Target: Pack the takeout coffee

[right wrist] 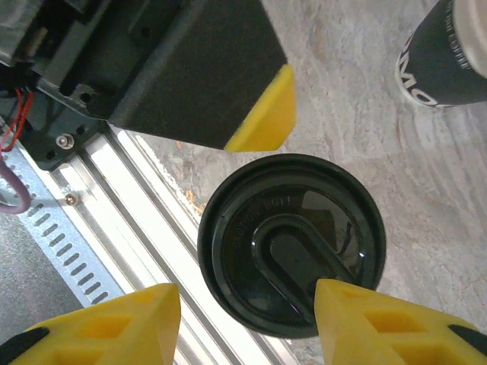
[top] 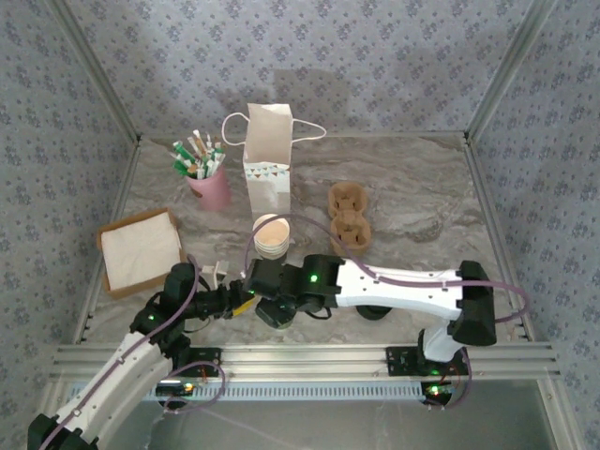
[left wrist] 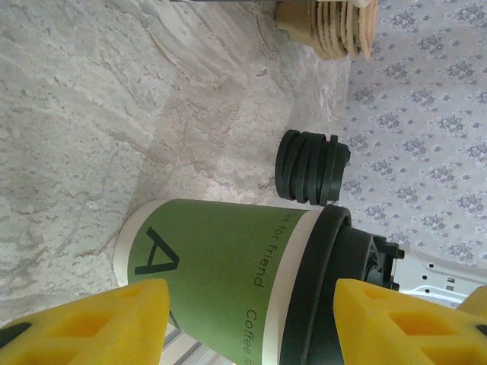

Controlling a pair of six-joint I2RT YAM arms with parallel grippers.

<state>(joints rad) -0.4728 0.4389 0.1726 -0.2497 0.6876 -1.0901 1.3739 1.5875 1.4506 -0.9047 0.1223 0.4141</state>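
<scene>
The takeout coffee [left wrist: 221,266] stands near the table's front edge, a green paper cup with a white rim band and its black lid [right wrist: 293,243] on. My left gripper [left wrist: 251,312] is rolled on its side and open, its yellow fingertips [left wrist: 91,323] framing the cup from base to lid, just short of it. My right gripper [right wrist: 247,312] hangs open straight above the lid, one fingertip [right wrist: 380,319] over the lid's edge and the other off to the side. From above, both grippers meet at the front centre, left gripper [top: 242,302] against right gripper [top: 275,305].
A stack of like cups [top: 270,236] stands just behind, with a white paper bag [top: 267,155] and a pink pot of packets [top: 208,183] further back. Cardboard carriers [top: 349,217] lie to the right, a napkin tray [top: 141,248] to the left. Loose black lids [left wrist: 312,167] sit beside the cup.
</scene>
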